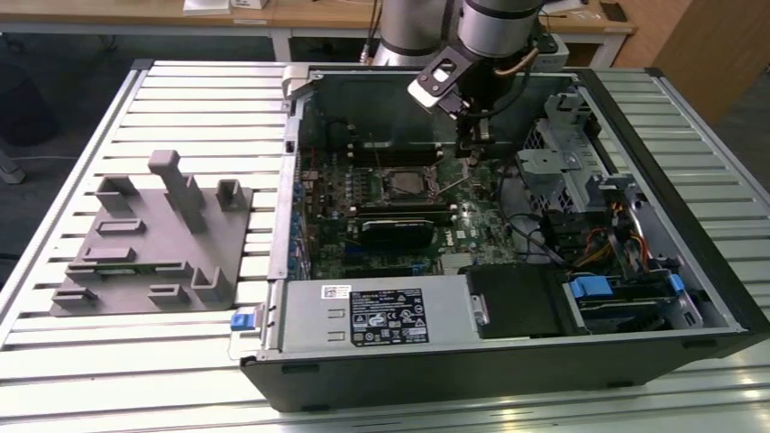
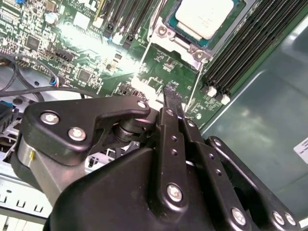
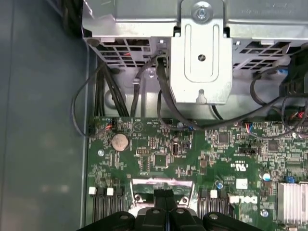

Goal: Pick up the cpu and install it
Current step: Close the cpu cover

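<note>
You can come down freely onto the green board (image 1: 479,225), since the case (image 1: 506,372) lies open on top. Near your gripper (image 2: 169,94), black cables (image 3: 161,86) and a metal cage (image 3: 202,72) block one side, the case wall (image 2: 262,113) another.

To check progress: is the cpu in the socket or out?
In: the cpu lies flat within the socket frame, in the second wrist view.

Open computer case (image 1: 712,271) lay on the desk (image 1: 144,361), with a parts fixture (image 1: 157,234) on the desk to the exterior view's left of it. Motherboard (image 1: 481,221) lay inside the case, and the cpu (image 2: 204,17) sat in its socket (image 2: 161,31) mid-board. Pincer (image 2: 171,94) hung over the board just beside the socket. Power-supply box (image 1: 373,311) sat along the case's near edge.
</note>
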### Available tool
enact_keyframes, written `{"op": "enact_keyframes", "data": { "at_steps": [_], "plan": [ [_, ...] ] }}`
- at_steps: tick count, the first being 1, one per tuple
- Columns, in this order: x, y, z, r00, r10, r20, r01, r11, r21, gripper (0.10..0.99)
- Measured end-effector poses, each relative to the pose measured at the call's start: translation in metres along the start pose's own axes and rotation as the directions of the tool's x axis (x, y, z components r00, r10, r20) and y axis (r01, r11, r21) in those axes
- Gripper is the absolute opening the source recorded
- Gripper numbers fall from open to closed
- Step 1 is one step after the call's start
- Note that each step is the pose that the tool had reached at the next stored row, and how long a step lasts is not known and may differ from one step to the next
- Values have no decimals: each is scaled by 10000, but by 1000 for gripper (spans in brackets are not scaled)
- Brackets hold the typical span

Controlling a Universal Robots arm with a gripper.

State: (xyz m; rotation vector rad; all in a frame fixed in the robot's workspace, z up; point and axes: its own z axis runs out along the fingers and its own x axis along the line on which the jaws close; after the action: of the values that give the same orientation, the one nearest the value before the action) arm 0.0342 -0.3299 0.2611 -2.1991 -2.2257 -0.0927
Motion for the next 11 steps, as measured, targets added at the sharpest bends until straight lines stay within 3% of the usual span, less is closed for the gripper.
{"op": "enact_keyframes", "data": {
  "at_steps": [11],
  "plan": [
    [0, 104, 45, 10000, 0, -1, 0, 10000, 0, 106]
  ]
}}
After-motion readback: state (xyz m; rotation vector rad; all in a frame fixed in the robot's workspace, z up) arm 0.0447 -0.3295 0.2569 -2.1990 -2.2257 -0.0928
